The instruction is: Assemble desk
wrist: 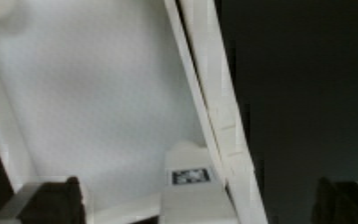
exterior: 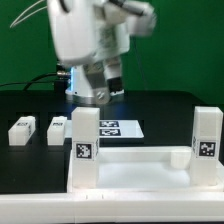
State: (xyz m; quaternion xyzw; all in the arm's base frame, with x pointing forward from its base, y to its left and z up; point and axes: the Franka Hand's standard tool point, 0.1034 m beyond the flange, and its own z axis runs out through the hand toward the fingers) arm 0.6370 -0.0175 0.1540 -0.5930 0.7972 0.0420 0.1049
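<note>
Jaws stand wide apart, empty. The gripper (exterior: 103,90) hangs above and behind the desk top (exterior: 130,172) with its 2 upright legs (exterior: 85,140) — nearest loose leg (exterior: 57,128) lies toward the exterior view's left, long axis front-to-back.

One wide white rimmed plastic desk top (exterior: 135,172); four short square-section white plastic legs in all: two upright legs (exterior: 85,138), (exterior: 207,135); two loose legs (exterior: 22,130), (exterior: 56,129); one flat white marker board (exterior: 122,128).
</note>
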